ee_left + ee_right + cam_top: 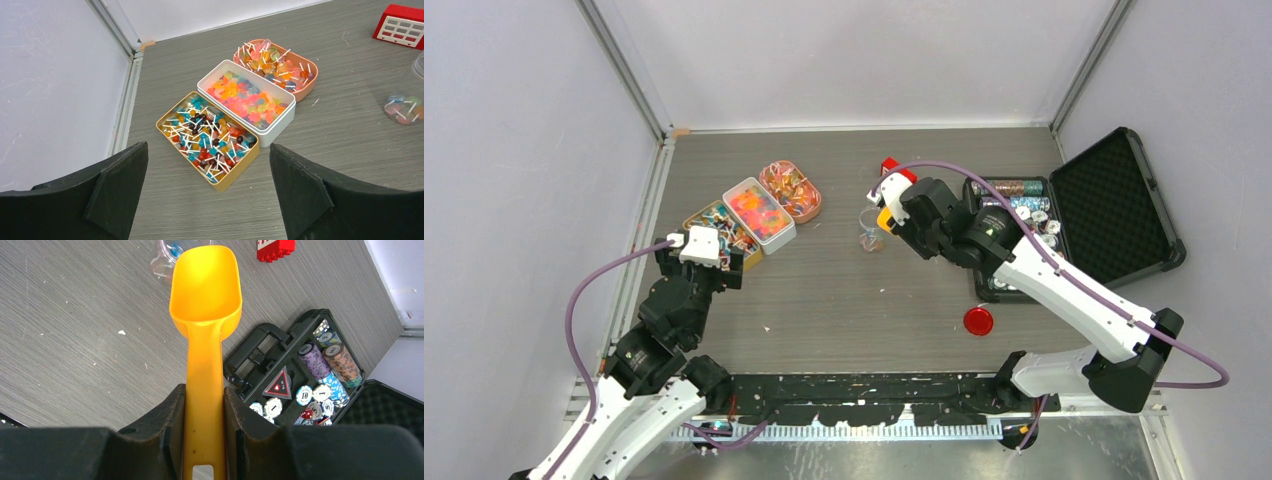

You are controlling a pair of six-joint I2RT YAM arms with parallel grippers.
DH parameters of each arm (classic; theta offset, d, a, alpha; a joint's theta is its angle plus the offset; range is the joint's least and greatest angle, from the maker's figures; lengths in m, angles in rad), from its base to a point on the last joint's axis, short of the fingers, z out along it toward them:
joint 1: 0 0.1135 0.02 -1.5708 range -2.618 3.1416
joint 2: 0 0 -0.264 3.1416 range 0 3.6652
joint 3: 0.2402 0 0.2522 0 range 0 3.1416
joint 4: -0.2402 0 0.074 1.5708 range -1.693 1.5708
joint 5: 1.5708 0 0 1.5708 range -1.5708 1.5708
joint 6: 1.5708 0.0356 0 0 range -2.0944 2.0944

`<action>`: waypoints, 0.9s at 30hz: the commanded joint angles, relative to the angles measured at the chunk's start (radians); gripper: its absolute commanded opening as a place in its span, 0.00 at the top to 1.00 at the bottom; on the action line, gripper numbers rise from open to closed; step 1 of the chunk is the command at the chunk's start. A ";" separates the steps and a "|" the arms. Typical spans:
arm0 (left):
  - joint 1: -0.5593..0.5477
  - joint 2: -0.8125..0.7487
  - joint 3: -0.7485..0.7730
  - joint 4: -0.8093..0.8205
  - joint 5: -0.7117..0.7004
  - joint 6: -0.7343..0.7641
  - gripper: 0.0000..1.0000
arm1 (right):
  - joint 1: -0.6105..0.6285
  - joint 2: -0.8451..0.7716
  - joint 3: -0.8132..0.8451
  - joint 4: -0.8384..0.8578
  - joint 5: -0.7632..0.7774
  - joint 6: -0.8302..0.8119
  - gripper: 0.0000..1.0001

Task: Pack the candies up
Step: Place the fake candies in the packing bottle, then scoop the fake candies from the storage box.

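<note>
The candies fill three open tins at the left: a gold tin (724, 232) of small lollipops (210, 137), a white tin (759, 213) of gummies (247, 100), and a pink tin (790, 190) of more lollipops (275, 62). A clear jar (870, 232) holds a few candies (402, 107). My left gripper (207, 150) is open and empty, just in front of the gold tin. My right gripper (205, 392) is shut on the handle of a yellow scoop (205, 285). The scoop bowl is empty and sits beside the jar (167, 255).
An open black case (1114, 200) with poker chips (320, 390) lies at the right. A red round lid (978, 321) lies on the table in front of it. A small red box (890, 167) stands behind the jar, also in the left wrist view (405, 26).
</note>
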 commanded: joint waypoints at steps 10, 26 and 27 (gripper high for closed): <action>0.003 0.005 0.008 0.043 0.005 -0.007 0.07 | 0.004 -0.016 0.068 0.015 -0.006 -0.011 1.00; 0.378 0.392 0.233 -0.104 0.292 -0.410 0.00 | 0.003 0.307 0.474 0.073 -0.091 0.128 1.00; 0.398 0.416 0.249 -0.104 0.320 -0.454 0.00 | 0.004 0.343 0.512 0.062 -0.090 0.146 1.00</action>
